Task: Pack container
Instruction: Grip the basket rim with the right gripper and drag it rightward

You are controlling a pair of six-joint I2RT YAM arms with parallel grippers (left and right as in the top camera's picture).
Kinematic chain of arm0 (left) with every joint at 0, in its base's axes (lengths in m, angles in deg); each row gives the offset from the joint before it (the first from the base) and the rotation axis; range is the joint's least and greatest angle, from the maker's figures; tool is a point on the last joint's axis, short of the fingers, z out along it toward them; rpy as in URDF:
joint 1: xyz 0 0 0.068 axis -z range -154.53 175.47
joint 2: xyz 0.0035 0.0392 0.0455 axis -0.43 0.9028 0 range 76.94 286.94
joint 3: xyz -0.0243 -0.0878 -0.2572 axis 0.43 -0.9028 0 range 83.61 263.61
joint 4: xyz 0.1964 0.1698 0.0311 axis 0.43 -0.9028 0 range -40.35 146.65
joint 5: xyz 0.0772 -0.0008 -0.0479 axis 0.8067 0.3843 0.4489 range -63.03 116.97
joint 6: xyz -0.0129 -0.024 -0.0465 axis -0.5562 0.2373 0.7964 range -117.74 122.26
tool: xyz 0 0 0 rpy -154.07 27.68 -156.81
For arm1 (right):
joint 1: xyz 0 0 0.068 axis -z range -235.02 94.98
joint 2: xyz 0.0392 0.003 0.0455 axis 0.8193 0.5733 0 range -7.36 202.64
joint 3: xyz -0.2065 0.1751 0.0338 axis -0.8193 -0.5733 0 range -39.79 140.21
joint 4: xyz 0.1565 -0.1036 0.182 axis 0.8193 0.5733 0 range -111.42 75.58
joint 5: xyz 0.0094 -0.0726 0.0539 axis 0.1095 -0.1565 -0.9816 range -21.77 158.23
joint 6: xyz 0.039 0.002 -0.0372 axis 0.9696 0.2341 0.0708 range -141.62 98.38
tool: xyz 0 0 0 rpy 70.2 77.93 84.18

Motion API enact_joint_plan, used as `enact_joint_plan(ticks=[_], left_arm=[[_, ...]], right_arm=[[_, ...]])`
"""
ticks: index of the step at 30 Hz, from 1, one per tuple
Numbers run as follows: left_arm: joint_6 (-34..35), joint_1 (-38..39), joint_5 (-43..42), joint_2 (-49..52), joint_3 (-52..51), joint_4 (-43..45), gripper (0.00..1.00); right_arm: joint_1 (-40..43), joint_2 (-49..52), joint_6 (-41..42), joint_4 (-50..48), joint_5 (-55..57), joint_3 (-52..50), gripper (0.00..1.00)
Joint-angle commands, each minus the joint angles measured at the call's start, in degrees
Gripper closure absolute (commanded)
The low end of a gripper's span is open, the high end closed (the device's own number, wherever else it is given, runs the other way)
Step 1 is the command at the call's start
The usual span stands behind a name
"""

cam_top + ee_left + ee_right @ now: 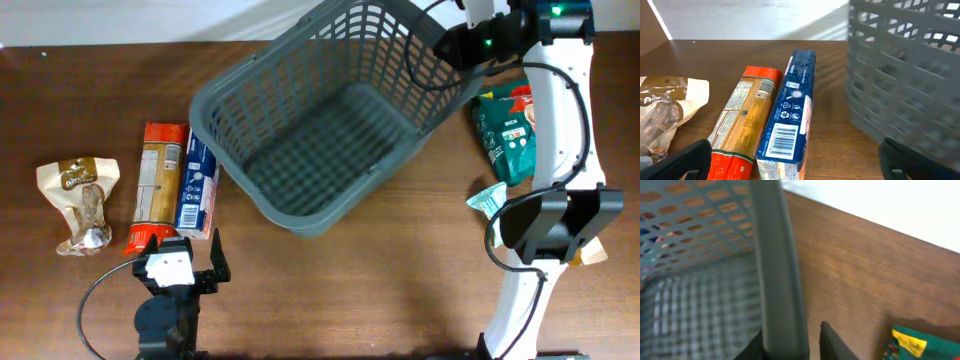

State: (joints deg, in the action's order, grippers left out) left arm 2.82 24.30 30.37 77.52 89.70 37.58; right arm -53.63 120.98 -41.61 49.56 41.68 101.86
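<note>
The right gripper (785,347) pinches the basket (290,70) rim at its far right corner; the basket sits mid-tabletop (380,280), with a green bag (508,135) just to its right. The left gripper (185,252) is spread and holds nothing, near the front edge. Just beyond it, an orange pack (158,185) and a blue box (197,185) lie touching.

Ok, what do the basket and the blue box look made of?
The basket looks like moulded matte grey plastic: uniform lattice slots, thick smooth rim. The blue box seems printed cardboard, slightly glossy: crisp folded edges, barcode.
</note>
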Motion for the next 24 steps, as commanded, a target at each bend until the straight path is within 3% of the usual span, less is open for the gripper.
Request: enact_joint_plan(ticks=[1, 5, 20, 24], left_arm=[[0.5, -0.24, 0.44, -0.28, -0.17, -0.04, 0.01], [0.5, -0.24, 0.44, -0.28, -0.17, -0.02, 0.01], [0.5, -0.22, 0.44, -0.28, -0.17, -0.04, 0.01], [0.5, -0.24, 0.44, -0.28, -0.17, -0.04, 0.01]], right_arm=[[-1.38, 0.28, 4.46, 0.98, 0.44, -0.2, 0.84], [-1.36, 0.0, 7.8, 2.4, 1.51, -0.2, 0.97], [-1.31, -5.79, 33.44, 10.86, 13.05, -0.2, 0.96], [-1.33, -7.23, 34.05, 13.46, 15.52, -0.2, 0.96]])
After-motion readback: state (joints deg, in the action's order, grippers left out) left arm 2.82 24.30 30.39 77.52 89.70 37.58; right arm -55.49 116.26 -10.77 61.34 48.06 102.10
